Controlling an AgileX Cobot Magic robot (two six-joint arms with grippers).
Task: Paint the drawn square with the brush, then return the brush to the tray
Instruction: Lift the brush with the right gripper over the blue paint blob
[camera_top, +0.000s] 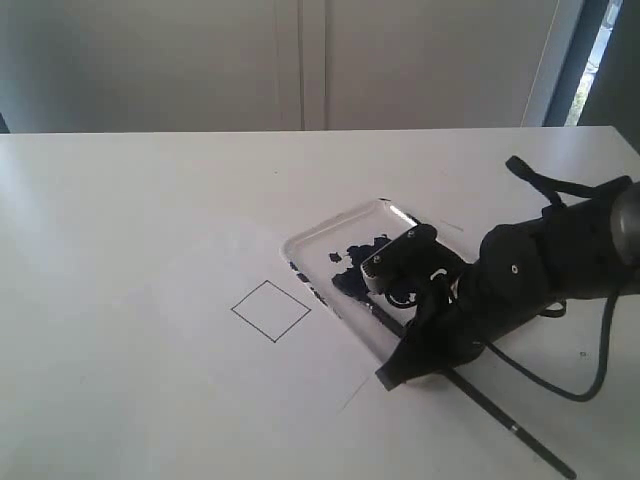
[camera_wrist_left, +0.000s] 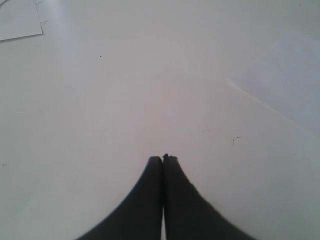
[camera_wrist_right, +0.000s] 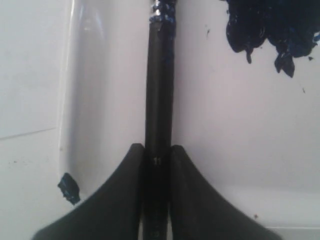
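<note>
The brush (camera_wrist_right: 160, 90) lies partly in the tray (camera_top: 318, 236), its paint-smeared end over the tray floor near the dark blue paint blot (camera_wrist_right: 270, 25); its long handle runs out past the tray's rim over the white table (camera_top: 130, 250); the right gripper (camera_wrist_right: 157, 150) pinches the brush's shaft close to that rim; the drawn square (camera_top: 271, 311) sits just beside the tray, white inside; the left gripper (camera_wrist_left: 163, 159) is pressed together, holding nothing.

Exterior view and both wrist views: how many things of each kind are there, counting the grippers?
drawn square: 1
brush: 1
tray: 1
grippers: 2 (left gripper, right gripper)
Total: 5
</note>
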